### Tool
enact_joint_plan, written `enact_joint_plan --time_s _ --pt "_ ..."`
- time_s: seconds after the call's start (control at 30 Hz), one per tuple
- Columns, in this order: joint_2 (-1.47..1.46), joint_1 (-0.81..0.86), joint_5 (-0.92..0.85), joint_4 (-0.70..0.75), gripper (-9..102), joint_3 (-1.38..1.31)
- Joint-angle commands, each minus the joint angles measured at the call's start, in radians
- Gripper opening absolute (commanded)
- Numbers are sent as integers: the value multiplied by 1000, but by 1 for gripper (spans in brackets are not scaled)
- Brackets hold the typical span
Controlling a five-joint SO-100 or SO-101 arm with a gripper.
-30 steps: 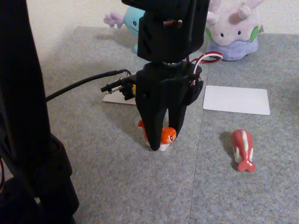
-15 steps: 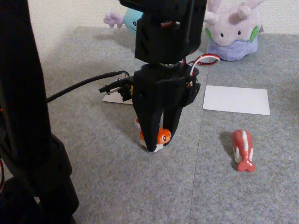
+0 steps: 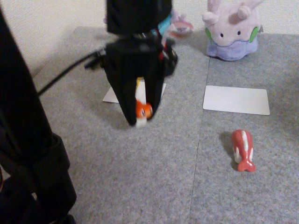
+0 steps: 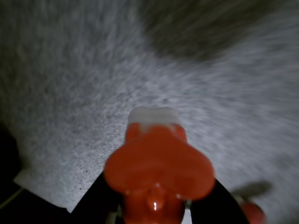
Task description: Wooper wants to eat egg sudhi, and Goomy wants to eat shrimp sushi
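Fixed view: the black gripper [image 3: 140,122] points downward over the grey carpet mat [image 3: 154,172], its 2 fingers clenched on the shrimp sushi [image 3: 143,112], which is held between the fingertips with its orange body and white rice base showing on the right side of the jaws. Whether the toy's base touches the mat cannot be told; the picture is blurred there. Directly behind the gripper lies a white card [image 3: 111,96], and a sliver of yellow, probably the egg sudhi [image 3: 139,84], shows in the gap between the fingers. A second white card [image 3: 236,100] lies to the right, well apart from the gripper. In front of that card, a red-and-white striped toy [image 3: 243,150] rests on the mat, tail toward the camera. Goomy [image 3: 232,29] sits upright at the far edge of the mat, behind the second card. Wooper [image 3: 164,24] is mostly hidden behind the arm; only a trace of blue and a pinkish gill is visible. A black cable [image 3: 65,72] runs from the left to the wrist. Wrist view: the shrimp sushi [image 4: 156,170] is close to the lens, forked tail nearest, white rice end [image 4: 153,115] beyond, with blurred grey mat [image 4: 70,84] beneath.
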Motion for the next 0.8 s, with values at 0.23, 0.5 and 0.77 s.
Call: enact_joint_plan --time_s 0.23,0.5,0.77 --pt "215 -66 368 -49 7 -20" --pt "222 -31 554 -195 7 -23" --pt "215 55 552 -324 7 -54"
